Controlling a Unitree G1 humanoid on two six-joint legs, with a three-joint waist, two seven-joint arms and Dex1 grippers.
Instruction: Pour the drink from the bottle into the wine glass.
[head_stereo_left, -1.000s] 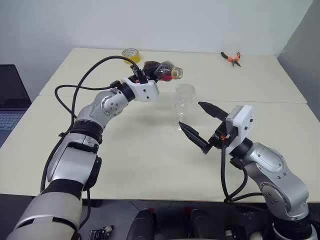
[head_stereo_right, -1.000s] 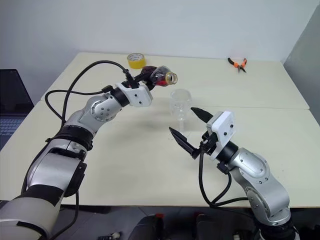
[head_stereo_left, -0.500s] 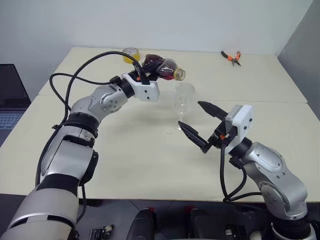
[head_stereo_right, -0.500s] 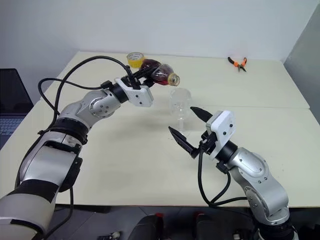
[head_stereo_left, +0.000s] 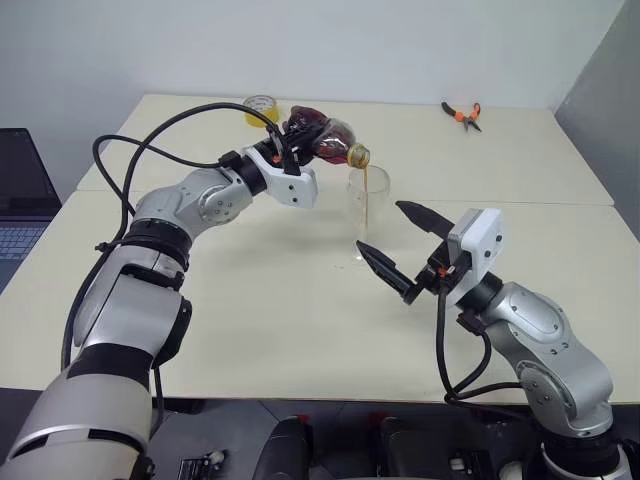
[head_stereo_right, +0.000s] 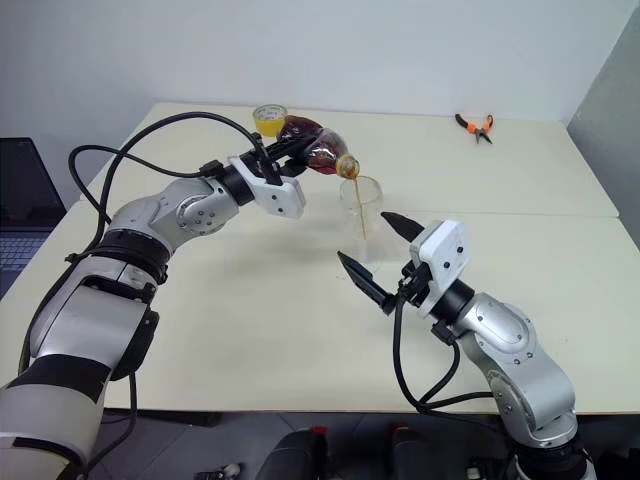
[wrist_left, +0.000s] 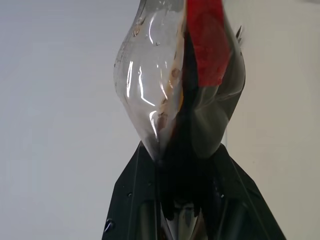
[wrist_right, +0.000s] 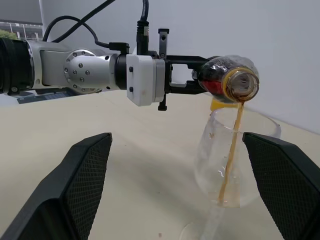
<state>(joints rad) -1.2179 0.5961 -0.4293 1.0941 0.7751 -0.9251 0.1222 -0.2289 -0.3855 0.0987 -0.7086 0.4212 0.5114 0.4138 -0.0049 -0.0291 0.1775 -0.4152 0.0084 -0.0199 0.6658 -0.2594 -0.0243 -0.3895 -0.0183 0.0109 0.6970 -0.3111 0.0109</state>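
Observation:
My left gripper (head_stereo_left: 303, 137) is shut on the bottle (head_stereo_left: 327, 139), holding it tipped with its open, yellow-ringed mouth just over the rim of the wine glass (head_stereo_left: 368, 203). A thin brown stream of the drink (head_stereo_left: 366, 200) falls from the mouth into the bowl. In the right wrist view the bottle (wrist_right: 227, 75) pours the drink (wrist_right: 231, 155) down into the glass (wrist_right: 250, 165), where a little collects at the bottom. The glass stands upright on the table (head_stereo_left: 250, 300). My right gripper (head_stereo_left: 382, 228) is open just in front of the glass, not touching it. The left wrist view has the bottle (wrist_left: 165, 85) between the black fingers (wrist_left: 131, 200).
A yellow tape roll (head_stereo_left: 262, 106) sits at the table's far edge behind the bottle. Orange-handled pliers (head_stereo_left: 462, 116) lie at the far right. A laptop (head_stereo_left: 20, 200) stands off the table's left side. A grey panel rises at the right edge.
My left wrist has rolled, tipping the bottle's mouth down over the glass, and the drink now streams out. The right arm has not moved.

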